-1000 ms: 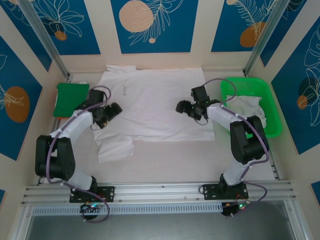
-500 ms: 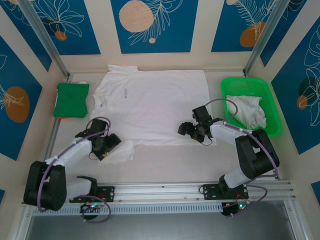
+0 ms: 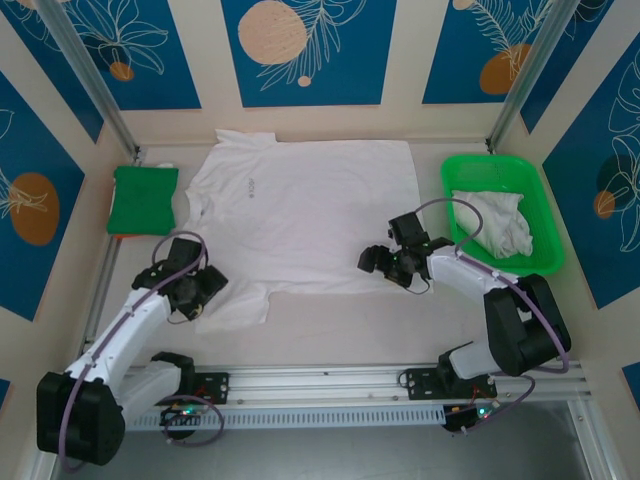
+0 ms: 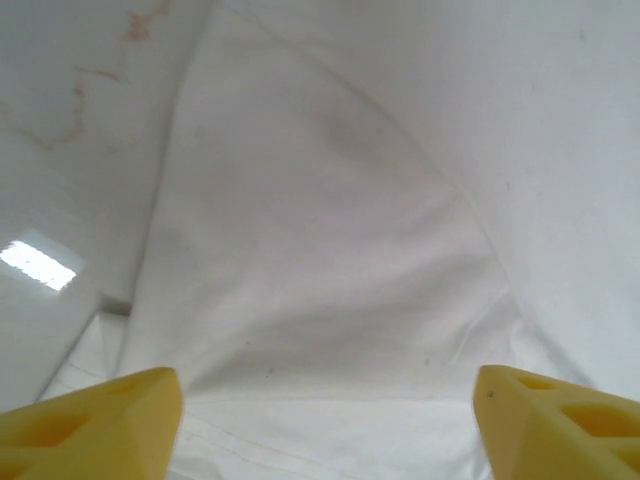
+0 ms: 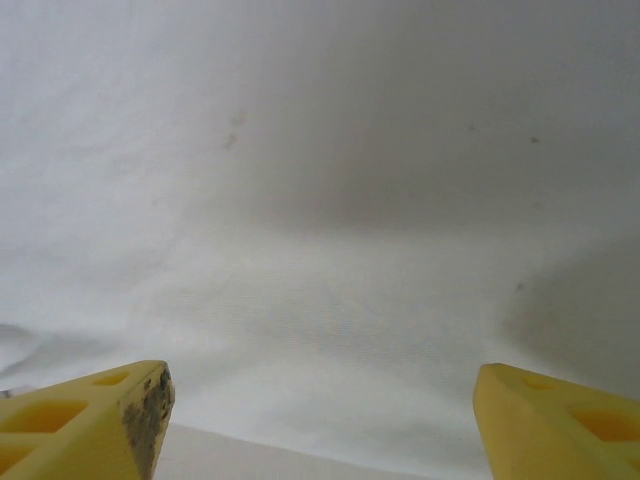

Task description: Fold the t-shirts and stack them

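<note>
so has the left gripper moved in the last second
Yes. The left gripper was level with the green square; now it sits well nearer than it, over the near sleeve of the spread t-shirt.

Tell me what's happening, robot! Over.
Left gripper open over sleeve. Right gripper open over hem corner. Plain white cotton t-shirt flat, unfolded. Another t-shirt crumpled in green plastic tray.

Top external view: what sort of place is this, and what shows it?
Probably a robot laundry-folding cell: two bolted arms, a white t-shirt spread on the table, a green tray of crumpled cloth.
</note>
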Robot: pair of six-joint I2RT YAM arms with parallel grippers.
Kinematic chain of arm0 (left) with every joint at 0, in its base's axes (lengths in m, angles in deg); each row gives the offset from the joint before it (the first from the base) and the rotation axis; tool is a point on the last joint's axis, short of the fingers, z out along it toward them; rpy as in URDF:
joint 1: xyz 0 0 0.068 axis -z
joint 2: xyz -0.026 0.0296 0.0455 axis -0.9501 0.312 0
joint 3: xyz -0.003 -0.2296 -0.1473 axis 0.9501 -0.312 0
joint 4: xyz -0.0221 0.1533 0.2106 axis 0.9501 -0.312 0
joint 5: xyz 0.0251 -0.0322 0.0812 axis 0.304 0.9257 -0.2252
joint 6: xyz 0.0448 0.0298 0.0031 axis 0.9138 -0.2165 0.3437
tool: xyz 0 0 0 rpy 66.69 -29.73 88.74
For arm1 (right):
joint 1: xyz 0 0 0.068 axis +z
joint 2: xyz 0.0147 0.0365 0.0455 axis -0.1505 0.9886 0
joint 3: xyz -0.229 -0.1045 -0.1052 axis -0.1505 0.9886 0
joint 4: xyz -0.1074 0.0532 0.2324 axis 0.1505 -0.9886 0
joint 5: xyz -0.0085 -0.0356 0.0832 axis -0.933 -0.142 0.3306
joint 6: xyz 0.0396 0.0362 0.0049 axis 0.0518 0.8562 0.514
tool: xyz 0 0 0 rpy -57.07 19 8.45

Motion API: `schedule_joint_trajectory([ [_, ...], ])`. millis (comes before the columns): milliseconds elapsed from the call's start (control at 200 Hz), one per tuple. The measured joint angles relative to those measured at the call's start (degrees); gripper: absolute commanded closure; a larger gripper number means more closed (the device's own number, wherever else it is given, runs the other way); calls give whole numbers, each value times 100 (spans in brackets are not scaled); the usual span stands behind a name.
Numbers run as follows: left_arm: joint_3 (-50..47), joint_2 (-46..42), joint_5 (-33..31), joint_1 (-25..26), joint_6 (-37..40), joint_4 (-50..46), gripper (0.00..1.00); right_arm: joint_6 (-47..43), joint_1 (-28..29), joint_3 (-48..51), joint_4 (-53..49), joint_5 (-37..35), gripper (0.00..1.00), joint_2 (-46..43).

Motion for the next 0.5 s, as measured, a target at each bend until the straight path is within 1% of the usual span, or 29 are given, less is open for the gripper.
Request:
schedule_joint_trajectory([
  [75, 42, 205, -138, -101, -127, -15, 46, -15, 0, -35, -22, 0, 21, -31],
  [120, 42, 350, -205, -160, -199, -17, 53, -15, 0, -35, -37, 0, 21, -31],
  [160, 42, 492, -256, -203, -343, 17, 56, -13, 0, -33, -57, 0, 21, -31],
  [270, 42, 874, -313, -291, -570, 181, 59, -7, 0, -33, -63, 0, 21, -31],
  [500, 42, 1349, -315, -323, -844, 494, 59, 9, 0, -15, -83, -7, 21, -52],
])
